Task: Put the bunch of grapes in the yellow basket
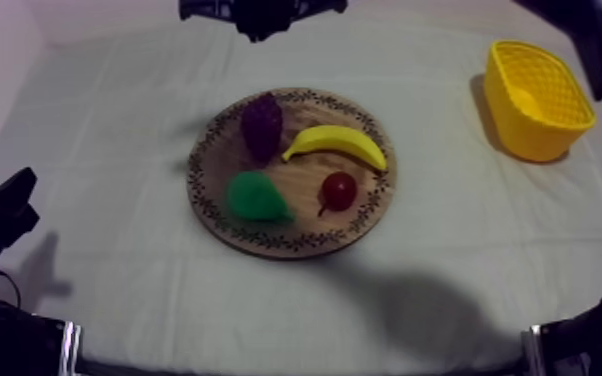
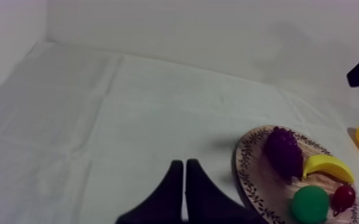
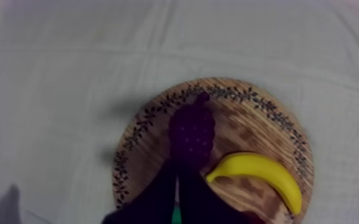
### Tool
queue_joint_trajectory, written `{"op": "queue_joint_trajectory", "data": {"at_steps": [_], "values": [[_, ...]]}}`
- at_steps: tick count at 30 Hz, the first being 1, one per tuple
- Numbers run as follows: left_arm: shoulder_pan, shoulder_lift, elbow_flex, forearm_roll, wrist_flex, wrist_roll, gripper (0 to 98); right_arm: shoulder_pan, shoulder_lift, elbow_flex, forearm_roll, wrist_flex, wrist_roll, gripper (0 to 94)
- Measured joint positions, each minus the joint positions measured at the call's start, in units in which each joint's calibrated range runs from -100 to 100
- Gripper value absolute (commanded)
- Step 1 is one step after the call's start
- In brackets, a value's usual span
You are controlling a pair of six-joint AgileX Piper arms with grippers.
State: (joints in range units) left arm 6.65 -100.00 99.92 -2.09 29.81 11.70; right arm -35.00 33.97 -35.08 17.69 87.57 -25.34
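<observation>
The dark purple bunch of grapes (image 1: 262,125) lies on the far left part of the round wooden board (image 1: 365,215), beside the banana (image 1: 335,143). In the right wrist view the grapes (image 3: 192,134) sit just past the tips of my right gripper (image 3: 177,165), whose fingers lie together as a narrow wedge, holding nothing. That gripper (image 1: 261,30) hangs high over the table's far side. The yellow basket (image 1: 537,98) stands at the far right. My left gripper (image 1: 10,195) rests low at the left, shut (image 2: 185,162), well away from the grapes (image 2: 282,151).
A green pear (image 1: 255,197) and a small red fruit (image 1: 338,190) lie on the near half of the board. My right arm (image 1: 595,45) passes above the basket. Bare cloth lies between the board and the basket.
</observation>
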Motion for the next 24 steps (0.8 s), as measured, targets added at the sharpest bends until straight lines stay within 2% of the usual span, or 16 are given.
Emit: {"op": "queue_joint_trajectory", "data": {"at_steps": [5,10,18,21,24], "values": [[0.0,0.0,0.0,0.0,0.0,0.0,0.1,0.59,3.47,-2.47,-0.81,1.55,0.47,10.6],[0.0,0.0,0.0,0.0,0.0,0.0,0.1,1.23,4.78,-3.27,-2.43,1.61,2.17,17.0],[0.0,0.0,0.0,0.0,0.0,0.0,0.1,2.52,4.6,-2.64,-6.36,0.5,2.17,54.2],[0.0,0.0,0.0,0.0,0.0,0.0,0.1,2.55,4.4,-2.26,-6.77,-1.16,1.72,64.1],[0.0,0.0,0.0,0.0,0.0,0.0,0.1,2.52,4.33,-1.86,-7.05,-2.35,1.59,69.2]]}}
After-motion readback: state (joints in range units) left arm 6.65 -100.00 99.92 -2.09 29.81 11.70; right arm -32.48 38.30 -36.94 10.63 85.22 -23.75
